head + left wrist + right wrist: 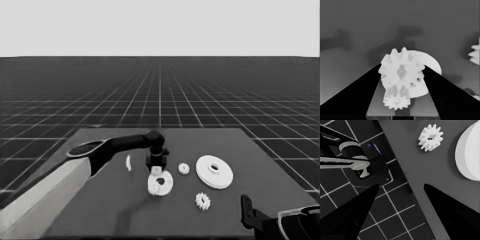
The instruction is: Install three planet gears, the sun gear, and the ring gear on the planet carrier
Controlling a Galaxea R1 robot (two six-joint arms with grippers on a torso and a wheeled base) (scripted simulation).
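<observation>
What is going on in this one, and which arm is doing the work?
The left gripper holds a small gear between its fingers, right over the smaller round part, where another gear already sits. Two loose gears lie beside the larger round part, which is not yet placed, and a thin white piece lies apart. The right gripper waits at the table's near right corner.

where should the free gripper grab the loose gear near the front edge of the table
The gear lies flat and alone on the table, so I'd come straight down from above and pinch its toothed rim across the middle. Nothing touches it: the larger round part sits farther back. The right gripper waits nearby with fingers apart; the left gripper is busy holding a gear over the smaller round part.
</observation>
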